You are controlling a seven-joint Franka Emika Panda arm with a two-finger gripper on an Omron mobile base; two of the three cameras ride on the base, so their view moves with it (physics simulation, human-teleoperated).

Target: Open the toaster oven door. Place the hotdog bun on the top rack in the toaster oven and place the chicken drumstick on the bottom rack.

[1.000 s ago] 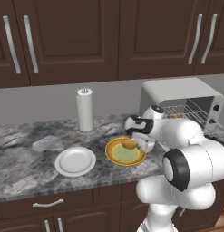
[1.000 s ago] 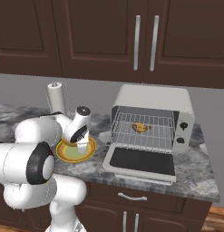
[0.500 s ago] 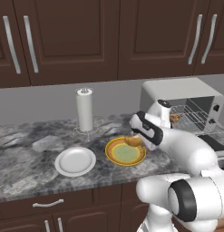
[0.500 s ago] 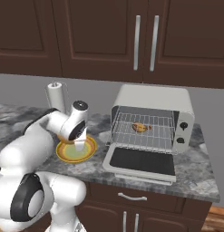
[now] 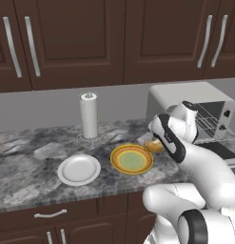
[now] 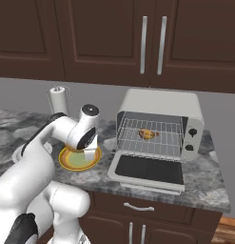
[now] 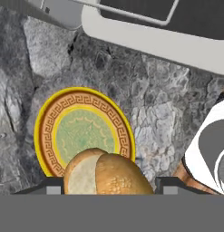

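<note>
- Left base view: the white arm's two-finger gripper [image 5: 154, 142] carries the tan oblong hotdog bun [image 5: 155, 144] just beside the yellow patterned plate [image 5: 132, 159], left of the boxy silver toaster oven [image 5: 190, 102].
- Right base view: the grey-framed glass toaster oven door [image 6: 147, 170] lies folded down; the golden-brown chicken drumstick [image 6: 147, 134] rests on a wire rack inside.
- Hand view: jaws spread wide, pinching the bun [image 7: 104, 175] between them, above the plate's rim [image 7: 41, 118].

The grey marble counter [image 5: 28, 157] carries a white plate [image 5: 79, 169], a yellow-rimmed plate [image 5: 132, 159], a paper towel roll [image 5: 89, 116] toward its back edge, and the toaster oven [image 6: 159, 125] toward its right end.
</note>
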